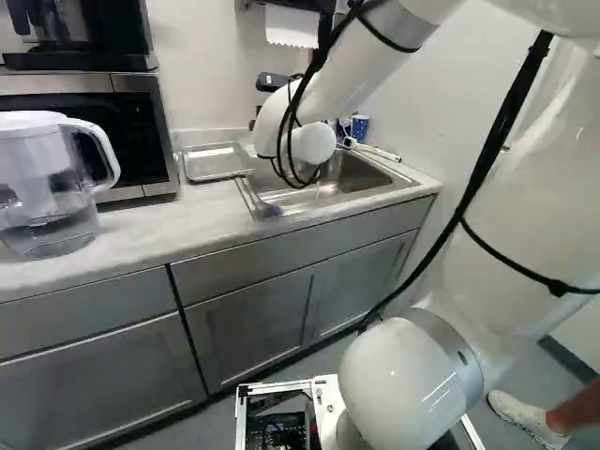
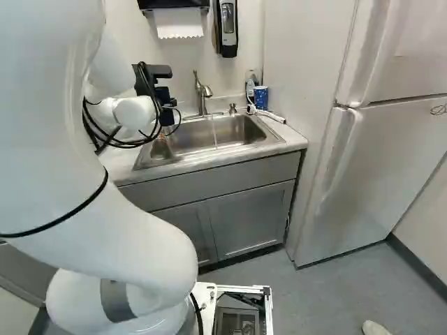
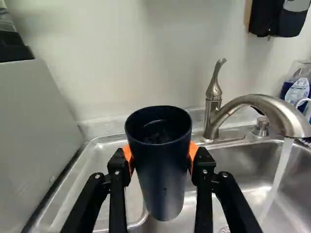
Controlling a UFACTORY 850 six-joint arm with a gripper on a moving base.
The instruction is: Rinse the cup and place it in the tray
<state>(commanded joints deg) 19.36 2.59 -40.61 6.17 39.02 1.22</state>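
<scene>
Wrist view: open gap between gripped cup [image 3: 163,170] and faucet [image 3: 257,106].

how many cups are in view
2: the dark cup, gripped between the fingers, and the blue cup, near the far corner of the sink. The arm may hide more.

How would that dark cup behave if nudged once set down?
The cup looks tall and narrower at its base, so it could tip easily. Its round sides would probably let it roll. They show no dent between the jaws, suggesting it's fairly stiff.
</scene>
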